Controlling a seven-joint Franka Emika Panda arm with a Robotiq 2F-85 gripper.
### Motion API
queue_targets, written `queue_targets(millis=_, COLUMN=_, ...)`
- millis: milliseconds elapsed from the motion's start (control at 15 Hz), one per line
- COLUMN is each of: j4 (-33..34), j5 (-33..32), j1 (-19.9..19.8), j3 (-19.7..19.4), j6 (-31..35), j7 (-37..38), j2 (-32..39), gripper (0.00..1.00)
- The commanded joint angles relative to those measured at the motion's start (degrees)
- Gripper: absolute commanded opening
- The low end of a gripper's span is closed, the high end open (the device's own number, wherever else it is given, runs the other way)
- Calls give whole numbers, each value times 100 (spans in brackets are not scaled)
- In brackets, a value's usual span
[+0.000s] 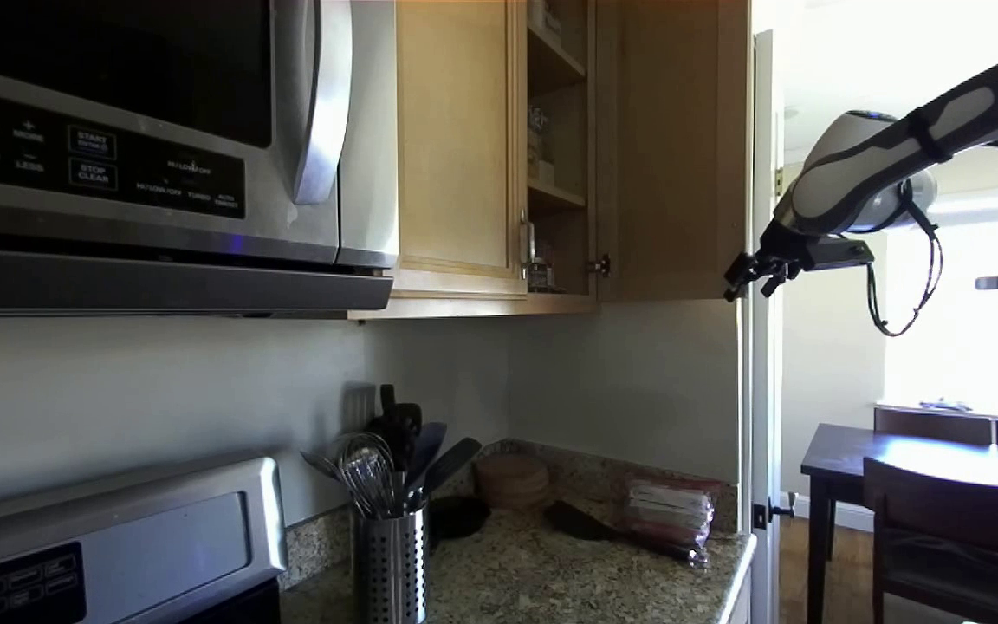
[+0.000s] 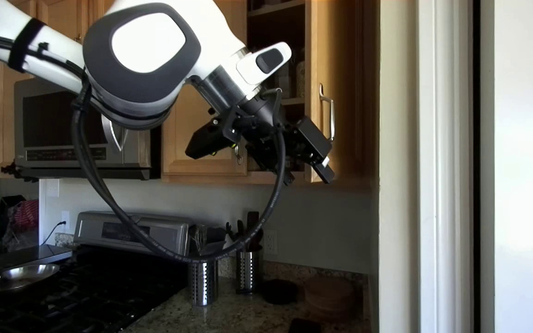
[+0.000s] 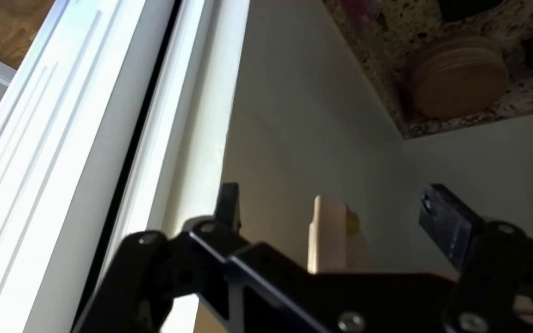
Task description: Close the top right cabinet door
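The top right cabinet door (image 1: 668,156) is light maple and stands swung open, away from the cabinet shelves. In an exterior view its outer face (image 2: 338,69) shows a slim silver bar handle (image 2: 331,113). My gripper (image 1: 752,282) is open and empty at the door's free edge, near its lower corner. It also shows in an exterior view (image 2: 307,175), in front of the door's lower part. In the wrist view the door's lower end (image 3: 331,236) appears between the spread fingers (image 3: 335,203). I cannot tell whether a finger touches it. The handle is hidden in the wrist view.
The matching wood door (image 1: 460,139) nearer the microwave (image 1: 369,130) is shut. Open shelves (image 1: 555,195) hold small items. A white door frame (image 2: 444,162) stands close beside the open door. Utensil holders (image 1: 391,563) stand on the granite counter (image 1: 534,581) below.
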Motion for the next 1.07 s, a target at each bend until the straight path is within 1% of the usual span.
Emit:
queue_targets(millis=0, j4=274, j5=483, j1=415, j3=-323, j6=194, j7=-528, j2=318, gripper=100)
queue_targets(millis=267, j4=437, j5=957, j1=763, j3=-472, j6=133, j7=-974, j2=326, gripper=100)
queue_targets(millis=400, j4=484, j5=1040, j1=841, j3=-455, j6=62, j7=-1093, j2=300, gripper=100)
queue_targets(millis=533, j4=449, j5=964, j1=780, j3=-331, j6=-231, j7=-1084, j2=169, gripper=100)
queue_targets(millis=733, j4=251, j5=895, j1=847, j3=-175, j6=-549, j7=-1248, j2=-136, gripper=100)
queue_targets(millis=1000, j4=132, j5=1174, j1=1353, j3=-113, j6=-970, j7=-1647, j2=-490, gripper=100)
